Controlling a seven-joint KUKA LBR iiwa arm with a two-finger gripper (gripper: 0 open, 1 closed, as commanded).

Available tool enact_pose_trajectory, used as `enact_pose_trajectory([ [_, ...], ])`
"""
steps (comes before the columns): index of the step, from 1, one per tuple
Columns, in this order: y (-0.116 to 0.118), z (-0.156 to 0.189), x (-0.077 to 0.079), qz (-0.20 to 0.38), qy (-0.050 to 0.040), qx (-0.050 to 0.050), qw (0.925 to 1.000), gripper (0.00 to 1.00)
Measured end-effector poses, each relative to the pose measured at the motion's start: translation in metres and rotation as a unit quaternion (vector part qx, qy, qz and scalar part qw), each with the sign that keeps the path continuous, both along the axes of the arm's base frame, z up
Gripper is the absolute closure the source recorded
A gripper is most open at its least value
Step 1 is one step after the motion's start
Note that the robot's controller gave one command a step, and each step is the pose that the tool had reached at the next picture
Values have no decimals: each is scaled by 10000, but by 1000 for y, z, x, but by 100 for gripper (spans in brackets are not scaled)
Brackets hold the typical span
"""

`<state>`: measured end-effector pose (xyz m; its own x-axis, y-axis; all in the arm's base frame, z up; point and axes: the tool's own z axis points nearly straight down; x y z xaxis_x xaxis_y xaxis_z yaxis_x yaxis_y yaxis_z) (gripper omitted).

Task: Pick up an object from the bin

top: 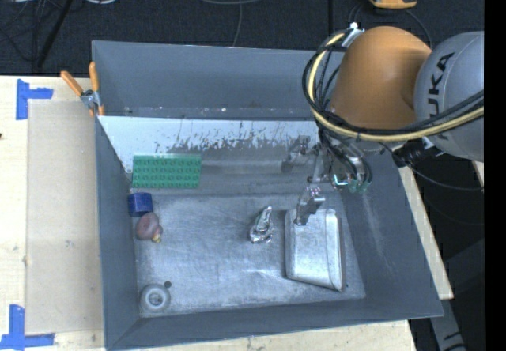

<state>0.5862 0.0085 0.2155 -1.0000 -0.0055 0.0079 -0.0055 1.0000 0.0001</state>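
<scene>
Gripper (305,212) low at the 3 o'clock side of the grey bin (198,81), over the top end of a flat silver wedge (316,256).

The bin holds six loose things, spread apart. The silver wedge, the largest, lies at 4 o'clock with its upper end right under the gripper. I cannot tell whether the gripper is open or closed, or whether it grips anything. A green studded plate (166,171) lies at 10 o'clock by the back wall. A shiny metal piece (262,227) sits near the middle, just beside the wedge at its 9 o'clock. A pinkish lump (148,228) lies at 9 o'clock, a pale ring (155,298) at 7 o'clock, and a blue block (141,201) just above the lump.
</scene>
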Motion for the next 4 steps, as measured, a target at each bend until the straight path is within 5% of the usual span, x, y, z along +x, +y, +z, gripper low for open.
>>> enact_pose_trajectory([
  [1,5,-105,17,39,-4,1,10000,0],
  [2,20,-143,23,578,-55,0,9983,0],
  [3,21,-140,24,568,-83,10,9984,100],
  [4,27,38,-35,983,-78,4,9951,100],
])
